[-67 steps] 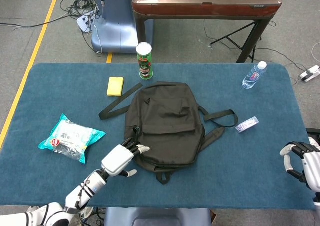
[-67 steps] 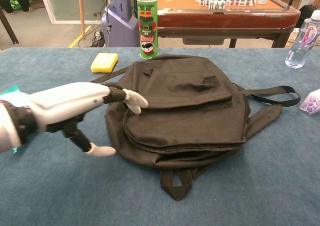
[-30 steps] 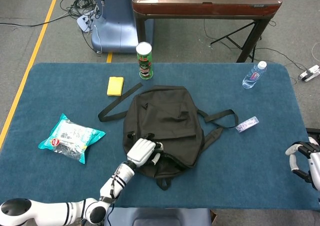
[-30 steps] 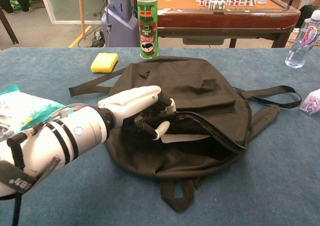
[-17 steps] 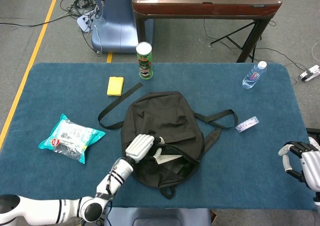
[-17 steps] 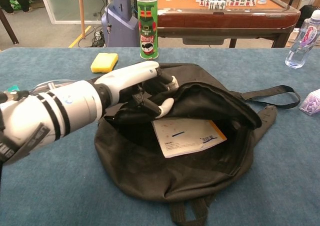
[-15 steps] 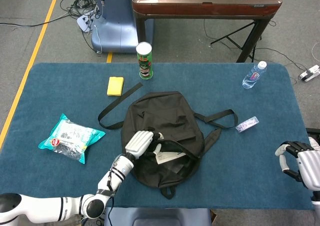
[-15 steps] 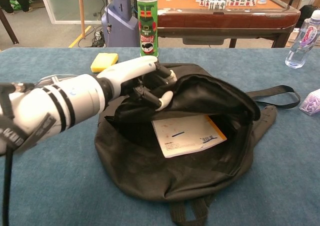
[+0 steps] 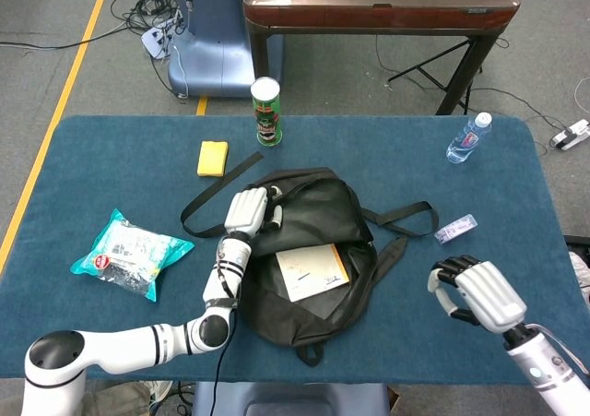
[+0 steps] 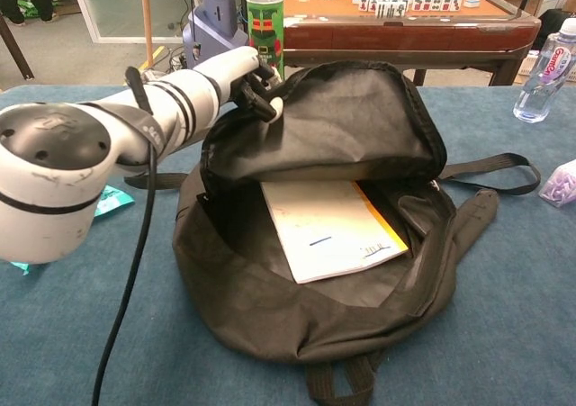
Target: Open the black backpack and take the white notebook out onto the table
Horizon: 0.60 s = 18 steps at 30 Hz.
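The black backpack lies mid-table with its main compartment wide open. My left hand grips the edge of the top flap and holds it raised toward the far side. Inside, the white notebook lies flat with an orange edge showing, and it appears mostly exposed, its far end still under the flap, in the chest view. My right hand hovers over the table's front right, well apart from the bag, holding nothing with its fingers loosely bent. It does not show in the chest view.
A green chip can and a yellow sponge sit behind the bag. A snack bag lies at left. At right are a water bottle, a small clear packet and the bag's straps.
My left hand has pulled the flap higher and farther back, widening the opening and uncovering the notebook. The right hand has come in from the table's right edge toward the bag.
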Tool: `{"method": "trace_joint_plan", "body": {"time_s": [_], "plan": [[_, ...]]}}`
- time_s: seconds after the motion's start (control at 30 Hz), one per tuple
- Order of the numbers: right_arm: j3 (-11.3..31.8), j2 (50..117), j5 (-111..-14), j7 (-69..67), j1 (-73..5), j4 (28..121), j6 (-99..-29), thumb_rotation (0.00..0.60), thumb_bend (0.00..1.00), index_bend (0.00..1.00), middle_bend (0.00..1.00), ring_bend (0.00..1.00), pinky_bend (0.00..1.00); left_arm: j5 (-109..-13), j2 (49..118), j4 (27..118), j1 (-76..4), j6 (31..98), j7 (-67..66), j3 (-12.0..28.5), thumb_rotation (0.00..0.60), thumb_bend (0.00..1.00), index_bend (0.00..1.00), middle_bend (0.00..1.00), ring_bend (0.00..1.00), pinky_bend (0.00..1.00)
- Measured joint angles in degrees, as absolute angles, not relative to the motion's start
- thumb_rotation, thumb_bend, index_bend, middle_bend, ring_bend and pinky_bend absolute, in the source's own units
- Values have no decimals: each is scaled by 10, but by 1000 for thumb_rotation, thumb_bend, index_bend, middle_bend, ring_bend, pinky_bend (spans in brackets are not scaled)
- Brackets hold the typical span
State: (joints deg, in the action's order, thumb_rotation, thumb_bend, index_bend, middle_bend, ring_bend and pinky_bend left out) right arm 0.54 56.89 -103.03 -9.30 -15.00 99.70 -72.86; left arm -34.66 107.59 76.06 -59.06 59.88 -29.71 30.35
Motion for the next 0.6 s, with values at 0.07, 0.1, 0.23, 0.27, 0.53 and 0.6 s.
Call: {"method": "trace_joint_plan", "body": {"time_s": [0.07,0.1,0.23,0.27,0.53,0.6], "plan": [[7,576,-1037,-88,-173,1001,-703,600,510,520,443,370,387,-337,1081,755,-598,607,-313,302,600,593,570,631,508,160],[9,583,-1040,-85,-189,1002,-686,600,509,520,443,370,387,-333,1083,754,-601,610,-319,301,600,593,566,627,507,160],[22,621,-1038,-74,-236,995,-637,600,466,520,443,370,387,-307,1086,753,-608,620,-344,297,600,593,553,614,506,160],[24,631,-1035,-71,-246,991,-626,600,432,520,443,369,387,-299,1086,754,-609,623,-349,297,600,593,552,613,506,160],[39,739,-1013,-29,-303,912,-567,600,258,520,438,362,387,-269,1080,765,-614,640,-365,300,600,593,550,612,505,160],[40,770,-1011,-22,-314,881,-563,600,239,520,438,362,387,-268,1079,769,-614,643,-367,297,600,593,550,612,505,160]]}}
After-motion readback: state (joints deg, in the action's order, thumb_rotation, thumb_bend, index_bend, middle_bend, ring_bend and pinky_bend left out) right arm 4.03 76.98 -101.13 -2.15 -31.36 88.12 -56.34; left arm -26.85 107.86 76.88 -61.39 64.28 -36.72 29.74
